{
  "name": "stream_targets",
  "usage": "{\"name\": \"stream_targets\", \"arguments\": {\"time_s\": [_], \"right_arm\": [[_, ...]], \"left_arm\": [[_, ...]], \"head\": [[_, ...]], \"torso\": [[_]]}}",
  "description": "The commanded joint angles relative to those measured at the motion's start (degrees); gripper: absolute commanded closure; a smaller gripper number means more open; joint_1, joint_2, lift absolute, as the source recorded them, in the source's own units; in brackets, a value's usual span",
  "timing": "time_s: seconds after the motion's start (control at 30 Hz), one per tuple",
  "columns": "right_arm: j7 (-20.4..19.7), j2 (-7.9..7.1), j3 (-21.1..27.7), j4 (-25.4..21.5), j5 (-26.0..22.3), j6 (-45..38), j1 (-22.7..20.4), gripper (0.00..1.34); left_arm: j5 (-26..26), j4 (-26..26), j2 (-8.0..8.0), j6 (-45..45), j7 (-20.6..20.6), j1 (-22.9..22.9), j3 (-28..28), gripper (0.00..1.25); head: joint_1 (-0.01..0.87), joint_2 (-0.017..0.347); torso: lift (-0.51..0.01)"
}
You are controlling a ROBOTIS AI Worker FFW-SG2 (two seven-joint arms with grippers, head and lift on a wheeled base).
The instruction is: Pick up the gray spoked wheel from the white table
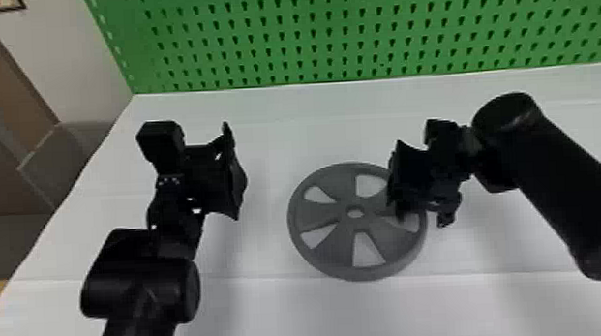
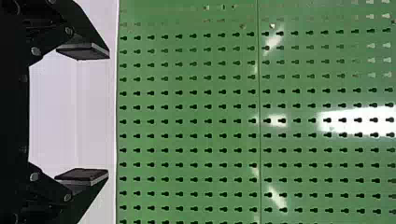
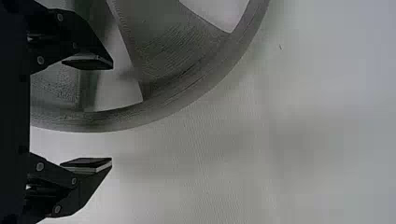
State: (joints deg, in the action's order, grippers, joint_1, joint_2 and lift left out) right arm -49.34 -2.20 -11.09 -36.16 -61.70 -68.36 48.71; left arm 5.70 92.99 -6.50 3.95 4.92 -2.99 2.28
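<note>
Head view: gray spoked wheel [image 1: 340, 215] lies flat on the white counter [image 1: 272, 321], unlifted. Our right gripper [image 3: 111, 113] is at its right side, spread wide, pinching nothing. Right wrist view puts one finger over the wheel and the other past the rim [image 1: 362, 273], over bare counter. So the rim passes between the fingers as that camera sees it. Height over the wheel: can't tell. Contact: can't tell either.

Left gripper [image 2: 108, 114] is also spread with nothing in it, well apart from the wheel on our left, facing the green pegboard [image 1: 320, 40].

Status, our read: approach mostly done, grasp and lift left. Next we'd close, confirm the bite, then raise. Risk: a shallow pinch letting the wheel tilt or slip, since we'd hold it at one edge.

Edges and room: the pegboard stands along the counter's far edge, with a strip of open counter between it and the wheel. The counter's left edge slants behind the left arm [image 1: 142, 288], well apart from the wheel. Open room between left gripper and wheel, more on the near side. Right arm [image 1: 557, 183] takes up the right. Straight up looks like the easiest way out; we'd avoid swinging left into the other gripper.
</note>
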Motion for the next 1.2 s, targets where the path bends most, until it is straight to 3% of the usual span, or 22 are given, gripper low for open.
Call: {"name": "stream_targets", "arguments": {"time_s": [0.0,0.2,0.77,0.93,1.1,1.17], "right_arm": [[0.03,0.0,0.55,0.47,0.0,-0.02,-0.01,0.49],[-0.05,0.09,0.72,0.74,-0.09,-0.2,0.07,0.42],[0.03,-0.26,3.45,2.41,-1.59,0.42,0.07,0.42],[0.03,-0.35,3.09,2.41,-1.59,0.86,0.07,0.64],[1.7,-0.44,0.63,2.32,-1.23,1.38,0.07,0.69],[2.85,-0.44,-0.07,1.97,0.0,1.56,0.07,0.8]], "left_arm": [[-0.16,0.0,0.0,0.0,0.0,0.0,0.09,0.36],[-0.25,-0.09,0.0,0.0,0.0,0.0,0.09,0.36],[-0.6,-0.09,0.0,0.35,0.0,0.0,0.35,0.36],[-0.69,-0.09,0.0,0.35,0.0,0.0,0.35,0.36],[-0.69,-0.09,0.0,0.44,0.0,0.0,0.35,0.36],[-0.69,-0.09,0.0,0.44,0.0,0.0,0.35,0.36]], "head": [[0.779,0.147],[0.779,0.147],[0.779,0.147],[0.779,0.147],[0.779,0.147],[0.779,0.147]], "torso": [[-0.064],[-0.064],[-0.064],[-0.064],[-0.064],[-0.064]]}}
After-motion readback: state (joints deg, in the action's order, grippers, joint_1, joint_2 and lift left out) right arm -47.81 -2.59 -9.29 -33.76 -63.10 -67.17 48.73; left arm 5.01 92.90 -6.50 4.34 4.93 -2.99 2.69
